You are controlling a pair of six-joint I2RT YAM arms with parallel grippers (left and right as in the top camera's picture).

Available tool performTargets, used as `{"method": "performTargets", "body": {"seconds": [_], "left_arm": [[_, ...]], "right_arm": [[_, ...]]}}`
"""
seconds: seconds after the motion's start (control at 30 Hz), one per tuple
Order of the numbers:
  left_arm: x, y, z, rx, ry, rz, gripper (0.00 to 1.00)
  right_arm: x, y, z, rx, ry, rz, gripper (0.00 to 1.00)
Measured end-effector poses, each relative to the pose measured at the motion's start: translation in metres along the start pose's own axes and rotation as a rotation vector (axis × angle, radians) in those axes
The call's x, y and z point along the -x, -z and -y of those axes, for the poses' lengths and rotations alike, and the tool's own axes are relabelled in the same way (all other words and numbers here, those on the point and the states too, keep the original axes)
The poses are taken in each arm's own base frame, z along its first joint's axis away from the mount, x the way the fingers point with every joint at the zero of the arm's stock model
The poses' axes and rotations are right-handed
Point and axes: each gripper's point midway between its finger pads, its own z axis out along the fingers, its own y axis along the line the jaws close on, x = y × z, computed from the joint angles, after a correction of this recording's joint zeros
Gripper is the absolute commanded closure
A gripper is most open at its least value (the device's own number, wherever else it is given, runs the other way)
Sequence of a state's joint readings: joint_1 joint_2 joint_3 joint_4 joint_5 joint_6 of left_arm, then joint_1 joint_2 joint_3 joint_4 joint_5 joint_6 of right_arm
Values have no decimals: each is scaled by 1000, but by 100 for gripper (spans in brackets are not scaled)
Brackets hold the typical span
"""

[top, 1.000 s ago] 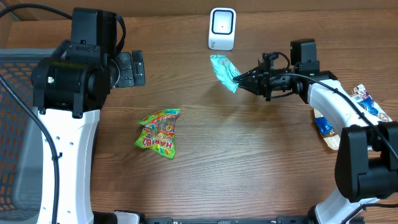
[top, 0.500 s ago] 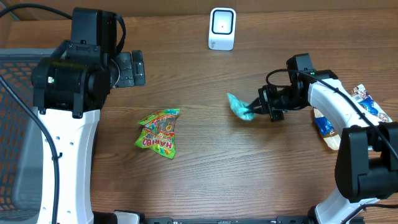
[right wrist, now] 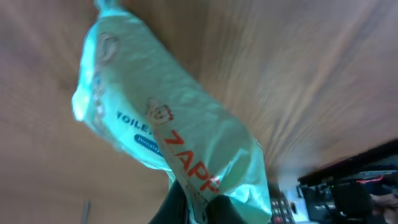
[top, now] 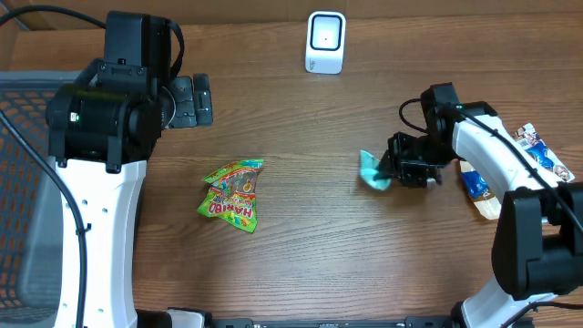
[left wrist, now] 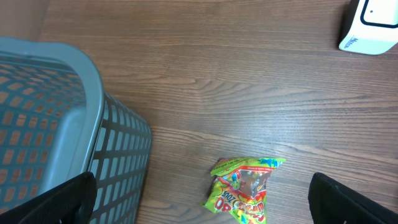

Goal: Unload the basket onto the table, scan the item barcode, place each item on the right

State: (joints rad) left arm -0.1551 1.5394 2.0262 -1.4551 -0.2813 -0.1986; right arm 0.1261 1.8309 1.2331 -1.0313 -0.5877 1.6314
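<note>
Packet (top: 371, 170) now farther from scanner (top: 325, 41)

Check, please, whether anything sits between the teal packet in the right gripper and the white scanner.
Nothing visible does. Only bare table lies between the teal packet in the right gripper and the white scanner; the gummy bag lies well aside.

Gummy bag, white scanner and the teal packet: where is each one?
gummy bag (top: 233, 194), overhead view, middle of the bag.
white scanner (top: 325, 41), overhead view, its front face.
teal packet (right wrist: 174, 146), right wrist view, its printed middle.
</note>
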Motion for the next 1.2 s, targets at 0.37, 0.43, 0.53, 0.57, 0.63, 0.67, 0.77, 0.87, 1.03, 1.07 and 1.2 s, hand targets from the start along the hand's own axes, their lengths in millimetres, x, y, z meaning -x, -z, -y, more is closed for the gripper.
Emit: {"method": "performTargets", "body": {"seconds": [0.37, 0.43, 0.53, 0.57, 0.63, 0.67, 0.77, 0.87, 1.03, 1.07, 1.2], "left_arm": [[0, 0, 0, 0, 0, 1, 1], [0, 0, 0, 0, 0, 0, 0], [0, 0, 0, 0, 0, 0, 1], [0, 0, 0, 0, 0, 0, 0], [0, 0, 0, 0, 0, 0, 0], [0, 0, 0, 0, 0, 0, 0], [0, 0, 0, 0, 0, 0, 0], [0, 0, 0, 0, 0, 0, 0], [0, 0, 0, 0, 0, 0, 0], [0, 0, 0, 0, 0, 0, 0], [0, 0, 0, 0, 0, 0, 0]], "right_arm": [[68, 44, 46, -158, -137, 514, 96], [76, 68, 47, -165, -117, 658, 96], [76, 98, 39, -143, -45, 843, 96], [73, 104, 36, -131, -17, 887, 96], [65, 111, 26, -99, 63, 976, 96], [61, 111, 22, -90, 107, 1007, 96], [38, 101, 8, -57, 301, 1086, 96], [10, 88, -3, -51, 531, 1163, 96], [-3, 64, -10, -197, 808, 1361, 96], [-2, 59, -12, -227, 847, 1388, 96], [-5, 25, -30, -352, 1056, 1494, 96]]}}
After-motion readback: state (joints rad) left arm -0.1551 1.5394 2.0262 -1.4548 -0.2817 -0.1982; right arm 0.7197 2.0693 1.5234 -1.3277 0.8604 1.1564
